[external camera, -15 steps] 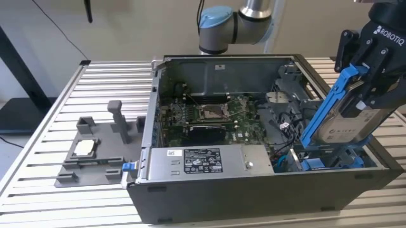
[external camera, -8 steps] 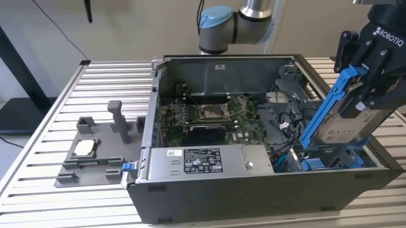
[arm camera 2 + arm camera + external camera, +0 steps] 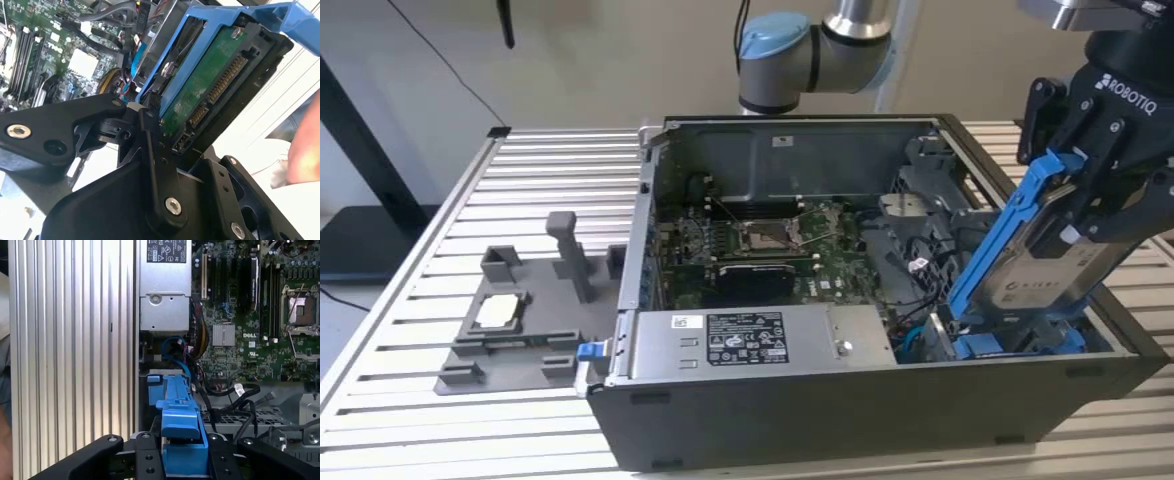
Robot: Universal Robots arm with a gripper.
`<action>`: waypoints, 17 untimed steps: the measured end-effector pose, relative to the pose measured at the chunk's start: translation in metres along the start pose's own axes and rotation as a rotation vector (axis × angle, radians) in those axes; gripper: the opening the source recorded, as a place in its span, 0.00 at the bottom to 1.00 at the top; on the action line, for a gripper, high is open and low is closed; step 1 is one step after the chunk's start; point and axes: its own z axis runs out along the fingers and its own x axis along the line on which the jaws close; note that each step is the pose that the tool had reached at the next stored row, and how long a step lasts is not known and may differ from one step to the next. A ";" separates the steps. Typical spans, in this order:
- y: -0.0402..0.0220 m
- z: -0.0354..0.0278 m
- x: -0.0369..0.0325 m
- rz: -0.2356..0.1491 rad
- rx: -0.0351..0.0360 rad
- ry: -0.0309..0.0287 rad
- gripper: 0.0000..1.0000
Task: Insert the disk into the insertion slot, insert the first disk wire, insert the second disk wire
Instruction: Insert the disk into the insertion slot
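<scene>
Black jaws clamp the silver-grey rectangular hard disk (image 3: pixel 1041 275) in its bright blue plastic carrier, holding it tilted with its lower end at the mouth of the grey metal insertion slot (image 3: pixel 994 347) with blue clips. Pushed at this slant, it may jam on the clips or snag the loose black cables (image 3: pixel 225 390) beside the cage.

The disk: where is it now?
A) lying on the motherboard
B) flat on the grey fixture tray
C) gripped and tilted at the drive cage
C: the gripper holds the disk tilted, its lower end at the insertion slot.
</scene>
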 end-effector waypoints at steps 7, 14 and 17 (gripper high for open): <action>-0.0006 0.0089 0.0003 0.000 -0.0021 0.0002 0.33; -0.0016 0.0123 0.0003 0.000 0.0028 -0.0025 0.33; -0.0022 0.0136 0.0002 0.000 0.0047 -0.0033 0.33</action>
